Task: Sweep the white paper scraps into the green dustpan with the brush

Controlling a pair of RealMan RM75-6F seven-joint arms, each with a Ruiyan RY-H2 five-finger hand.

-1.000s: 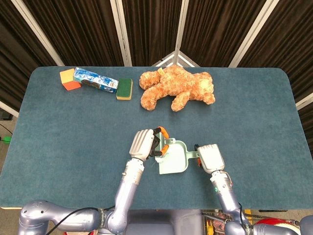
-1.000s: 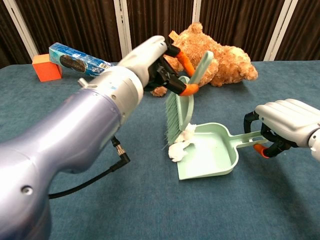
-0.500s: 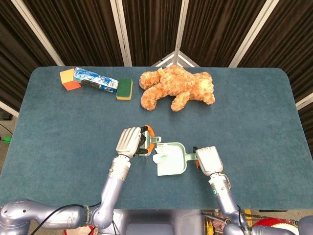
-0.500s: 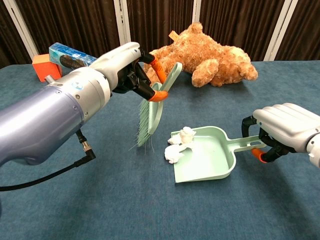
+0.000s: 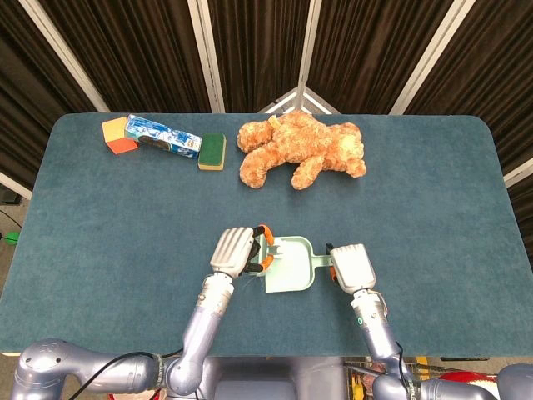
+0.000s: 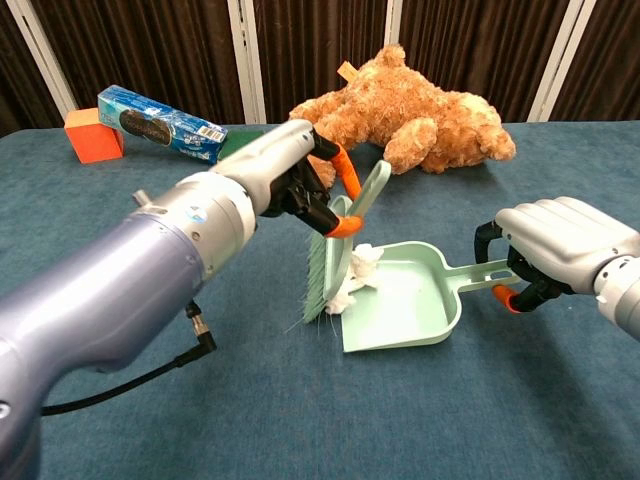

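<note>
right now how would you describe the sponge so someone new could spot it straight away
Look along the far edge of the blue table, left of the big brown teddy bear. The sponge lies between the bear and the blue biscuit packet. It is the small flat block with a green top and a yellow layer below.

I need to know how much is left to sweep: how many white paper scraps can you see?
2: one paper scrap on the dustpan lip, another lower, at the brush bristles. The bristles may hide more.
</note>
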